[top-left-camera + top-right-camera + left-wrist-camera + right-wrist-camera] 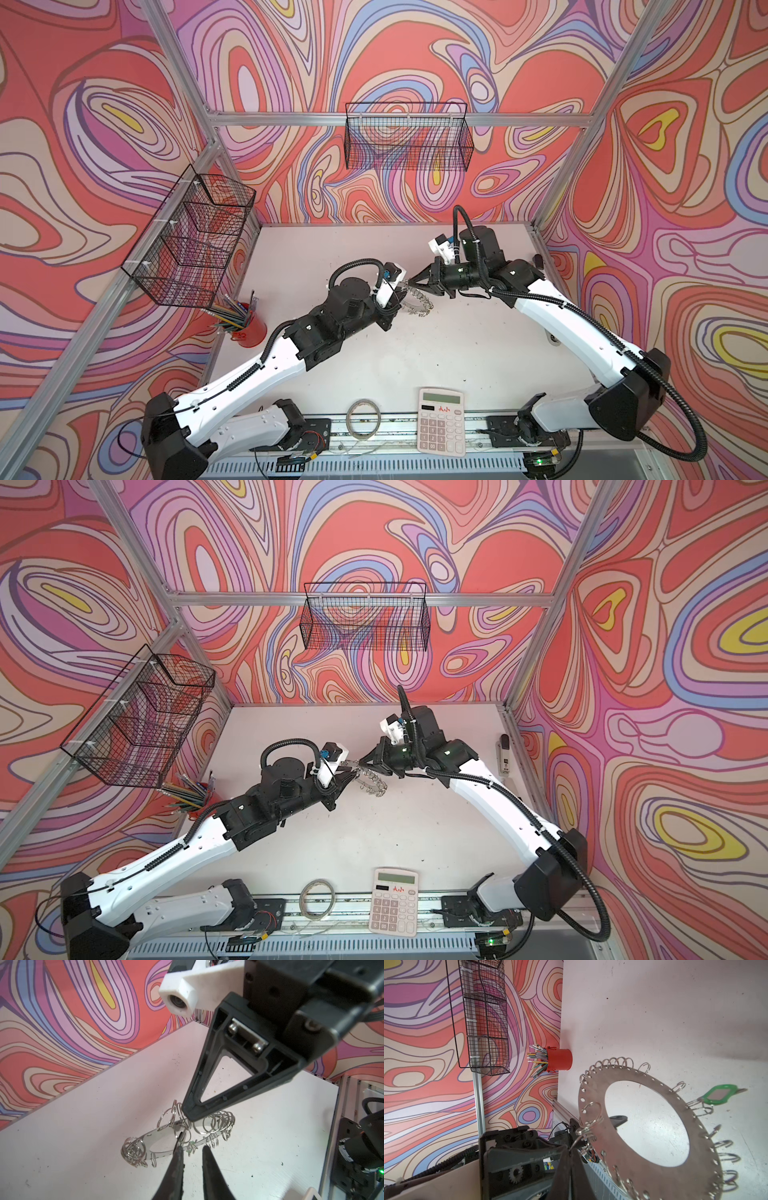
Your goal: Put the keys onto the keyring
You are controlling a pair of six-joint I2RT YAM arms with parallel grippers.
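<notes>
- The keyring [419,302] hangs tilted over the middle of the table [457,353], between the two grippers. It is probably held up so that its rim loops stand free for threading.
- The green key [720,1094] hangs on a rim loop opposite the grip; the black key is not visible.
- The right gripper [570,1150] is clamped tight on one rim loop.
- The left gripper [192,1148], reaching in from the left, has its fingers a narrow gap apart. Nothing is clearly between them, and they sit just at the rim by the right gripper.

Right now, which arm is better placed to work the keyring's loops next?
Left, likely: the left gripper is open beside the keyring, free to act; the right gripper is shut on it, holding it tilted.
</notes>
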